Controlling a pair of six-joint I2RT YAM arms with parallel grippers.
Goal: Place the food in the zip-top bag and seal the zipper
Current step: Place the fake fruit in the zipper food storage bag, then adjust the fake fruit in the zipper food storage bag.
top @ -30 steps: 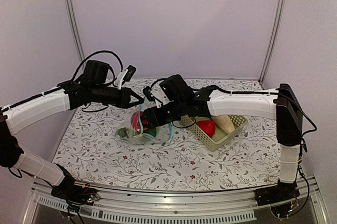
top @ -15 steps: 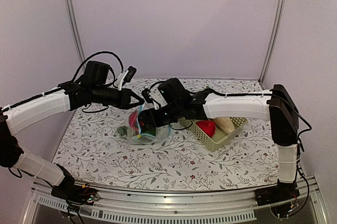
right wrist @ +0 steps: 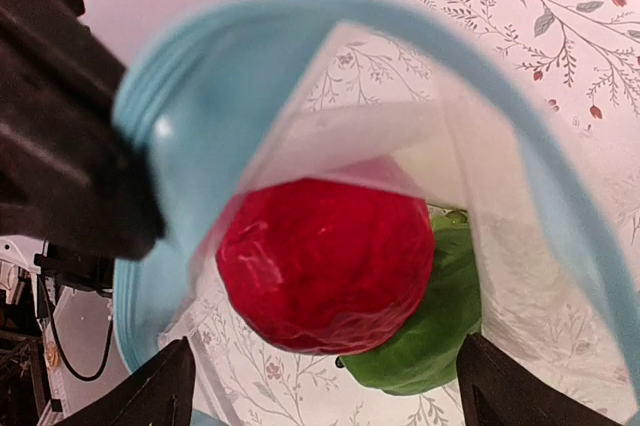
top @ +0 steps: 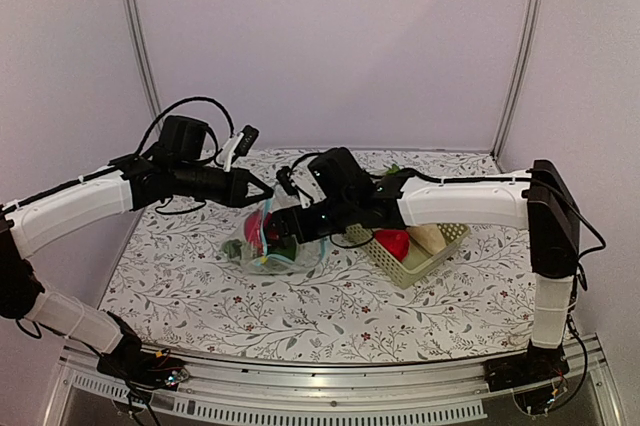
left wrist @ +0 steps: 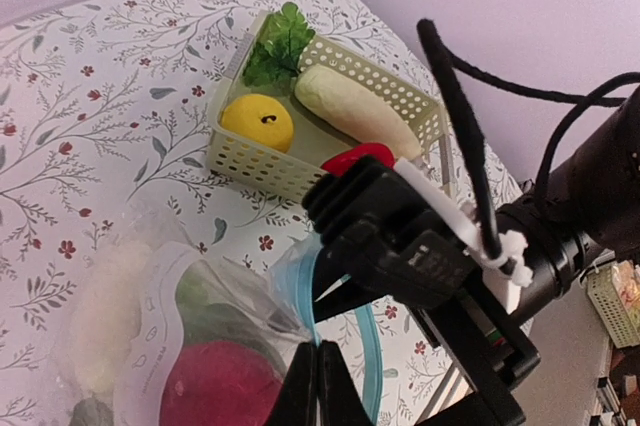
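The see-through zip-top bag (top: 268, 244) lies at mid-table with its mouth held up. My left gripper (top: 268, 192) is shut on its light-blue zipper strip (left wrist: 312, 298), fingers (left wrist: 300, 386) pinched together. My right gripper (top: 283, 229) is open at the bag's mouth, and its fingers (right wrist: 152, 394) stand wide apart with nothing between them. In the right wrist view a red round piece (right wrist: 325, 261) and a green piece (right wrist: 432, 331) lie inside the bag, under the blue zipper (right wrist: 250, 36). The yellow apple (left wrist: 258, 123), a leafy green (left wrist: 275, 44), the white radish (left wrist: 355, 111) and a red piece (left wrist: 362, 155) are in the basket.
The pale green lattice basket (top: 398, 270) stands right of the bag, under my right forearm. Its near wall shows in the left wrist view (left wrist: 250, 164). My right gripper's black body (left wrist: 400, 236) hangs close above the bag mouth. Metal frame posts stand at the back corners.
My right gripper pushed left toward the bag mouth, then drew back slightly to the right. The bag shifted a little with it. My left gripper kept its hold in place.
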